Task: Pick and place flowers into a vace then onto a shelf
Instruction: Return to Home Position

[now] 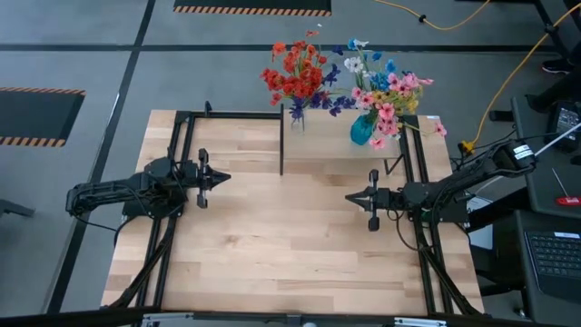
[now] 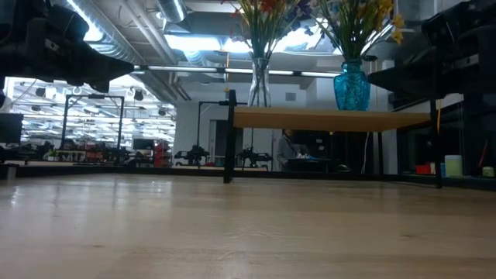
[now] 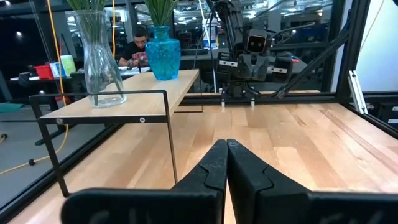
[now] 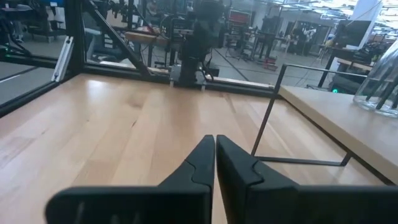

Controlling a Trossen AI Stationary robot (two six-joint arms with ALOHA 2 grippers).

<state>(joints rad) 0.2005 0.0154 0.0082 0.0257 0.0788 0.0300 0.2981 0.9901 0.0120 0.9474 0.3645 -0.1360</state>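
Two bunches of flowers stand in vases on the shelf at the table's far side. Red, orange and blue flowers fill a clear glass vase on its left part. Pink, white and yellow flowers fill a blue vase on its right part. My left gripper hovers shut at the table's left, pointing level toward the right. My right gripper hovers shut at the right, pointing toward the left. Both are nearer than the shelf and hold nothing.
Black frame rails run along the table's left and right sides. The shelf's thin black legs stand on the tabletop between the grippers and the far edge. A person sits beyond the table.
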